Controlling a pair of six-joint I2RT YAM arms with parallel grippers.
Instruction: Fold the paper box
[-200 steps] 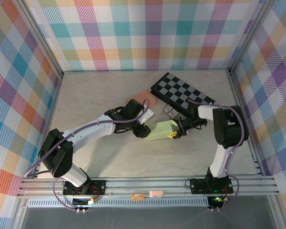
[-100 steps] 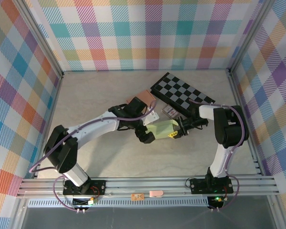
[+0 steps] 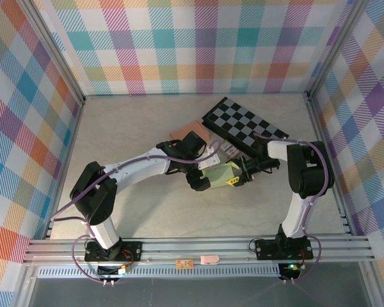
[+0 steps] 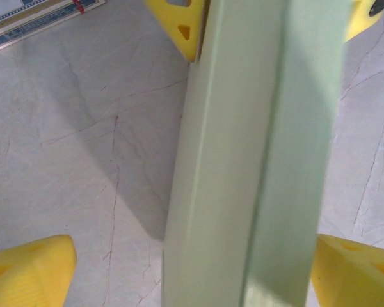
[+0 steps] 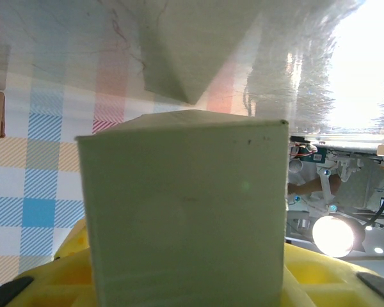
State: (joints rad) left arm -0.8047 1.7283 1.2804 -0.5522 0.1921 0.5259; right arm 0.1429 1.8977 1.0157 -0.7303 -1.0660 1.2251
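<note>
The pale green paper box (image 3: 219,174) lies mid-table, long axis running left to right. My right gripper (image 3: 238,174) is shut on its right end; in the right wrist view the box (image 5: 185,211) stands between the yellow fingers (image 5: 320,275) of that gripper (image 5: 185,281). My left gripper (image 3: 198,182) is at the box's left end. In the left wrist view the box (image 4: 249,166) runs between the left gripper's (image 4: 192,275) widely spread yellow fingertips (image 4: 25,275), with a clear gap on the left side. The gripper is open.
A folded checkerboard (image 3: 243,125) lies at the back right. A brown flat piece (image 3: 191,131) sits behind the left arm, and a small card pack (image 3: 227,149) lies just behind the box. Metal frame rails bound the table's sides.
My left gripper has swung right and forward, coming round the box's left end. The box has stayed in place. The right gripper has stayed clamped in place.
</note>
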